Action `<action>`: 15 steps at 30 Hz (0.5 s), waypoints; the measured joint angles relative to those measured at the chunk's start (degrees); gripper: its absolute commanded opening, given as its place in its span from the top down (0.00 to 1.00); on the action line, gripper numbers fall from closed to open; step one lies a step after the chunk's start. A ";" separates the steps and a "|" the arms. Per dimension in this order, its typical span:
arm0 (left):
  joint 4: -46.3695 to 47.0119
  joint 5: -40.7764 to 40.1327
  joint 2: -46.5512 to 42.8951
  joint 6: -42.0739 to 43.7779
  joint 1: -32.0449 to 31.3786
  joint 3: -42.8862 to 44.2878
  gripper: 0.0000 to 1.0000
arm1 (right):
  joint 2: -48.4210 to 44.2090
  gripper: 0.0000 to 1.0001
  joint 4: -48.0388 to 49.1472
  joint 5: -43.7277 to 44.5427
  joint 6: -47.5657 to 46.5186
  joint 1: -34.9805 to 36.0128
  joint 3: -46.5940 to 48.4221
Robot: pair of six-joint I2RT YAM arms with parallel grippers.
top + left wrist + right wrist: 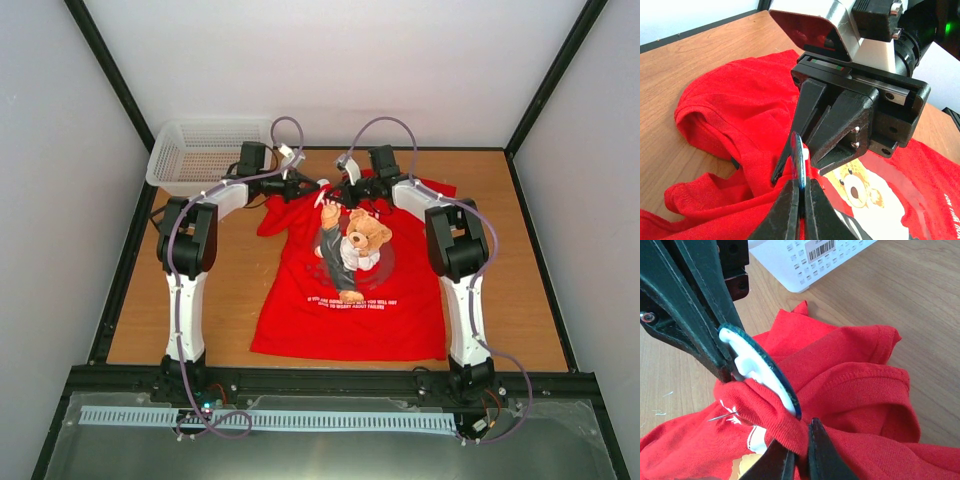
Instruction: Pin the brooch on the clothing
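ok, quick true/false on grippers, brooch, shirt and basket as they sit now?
1. The left gripper holds the brooch. True.
2. The right gripper is open, clear of the shirt. False: it pinches a fold of the shirt beside the brooch.
3. The brooch lies in the basket. False: it sits between the left gripper's fingers, against the fabric.
4. The bear print faces up. True.
5. The basket sits at the far left corner of the table. True.
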 measured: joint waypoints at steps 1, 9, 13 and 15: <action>0.07 0.13 0.00 0.00 0.07 0.00 0.99 | 0.09 0.97 -0.17 0.26 0.02 0.13 0.28; 0.04 0.24 0.00 0.00 0.20 0.00 0.99 | 0.48 0.97 0.09 3.93 2.69 1.25 0.70; 0.04 0.24 0.00 0.00 0.33 0.00 0.99 | 0.48 0.97 0.13 5.42 3.87 1.62 0.83; 0.04 0.24 0.00 0.02 0.42 -0.07 0.99 | 0.50 0.92 0.07 5.90 3.82 1.73 0.94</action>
